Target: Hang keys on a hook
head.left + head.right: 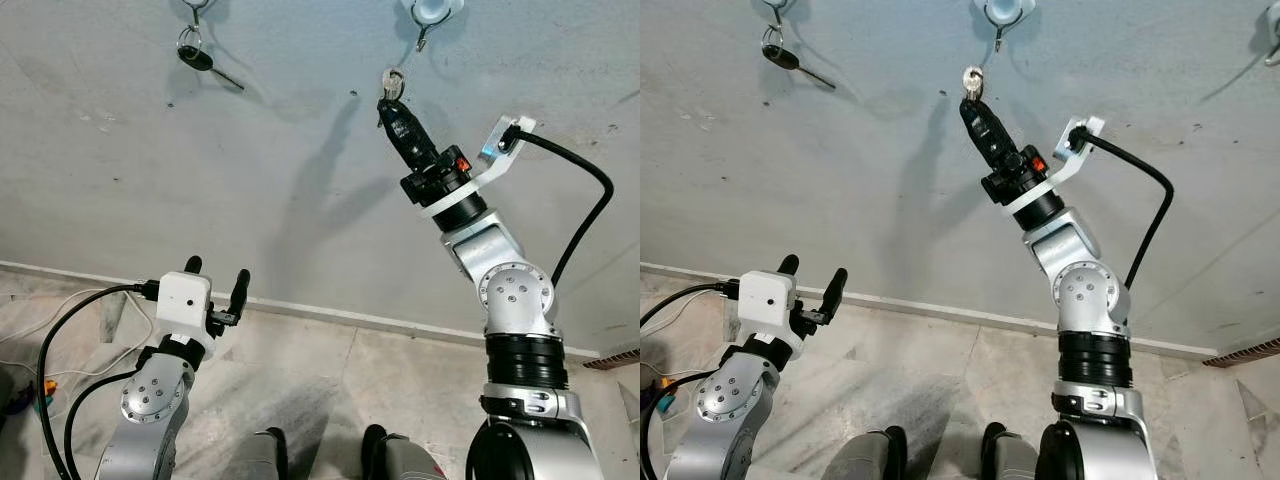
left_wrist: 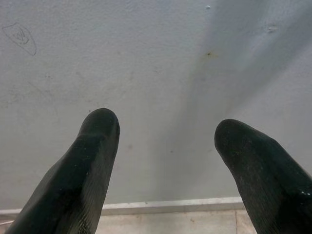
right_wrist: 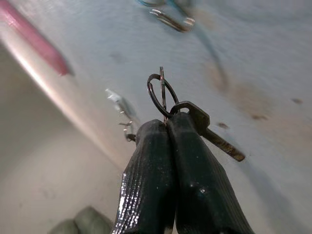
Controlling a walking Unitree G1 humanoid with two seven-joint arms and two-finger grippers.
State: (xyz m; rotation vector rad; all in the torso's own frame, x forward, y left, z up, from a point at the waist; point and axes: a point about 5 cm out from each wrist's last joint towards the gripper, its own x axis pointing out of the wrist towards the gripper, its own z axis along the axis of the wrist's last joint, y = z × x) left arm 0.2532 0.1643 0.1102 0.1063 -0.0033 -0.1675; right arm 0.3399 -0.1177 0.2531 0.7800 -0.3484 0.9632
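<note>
Gripping the key (image 3: pixel 207 127) and its ring (image 3: pixel 161 92) with the right gripper (image 1: pixel 390 105) just below the hook (image 1: pixel 423 38) at top centre, left gripper (image 1: pixel 215 275) idling wide apart lower left.

head stereo pair facing wall (image 1: pixel 300 180) from near, sharing both arms, wrist cams close along fingers (image 2: pixel 87 161) toward wall

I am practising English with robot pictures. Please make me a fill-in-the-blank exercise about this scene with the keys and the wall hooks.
1. The right tool is ____ on the keys.
2. The left tool, held low near the floor, is ____.
3. The held key ring is just ____ the blue hook.
4. Another key already hangs on the hook to the robot's ____.

Missing words: shut; open; below; left
</note>
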